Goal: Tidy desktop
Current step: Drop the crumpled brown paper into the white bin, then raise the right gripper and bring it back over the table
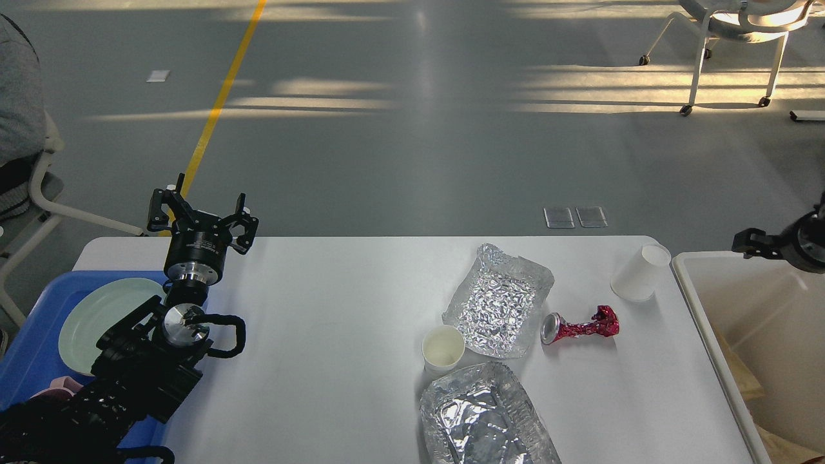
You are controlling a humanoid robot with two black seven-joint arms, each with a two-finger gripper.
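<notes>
Hovering open-jawed over the desktop's (335, 335) left edge, the left gripper (201, 216) holds nothing; right gripper (747, 243), beyond the cup (640, 273), is unreadable.

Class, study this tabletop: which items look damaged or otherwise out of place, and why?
The red can lies on its side on the desktop, crushed and twisted. Beside it, the foil tray is crumpled flat, and a second foil tray at the near edge is dented. Both paper cups, and, stand intact.
</notes>
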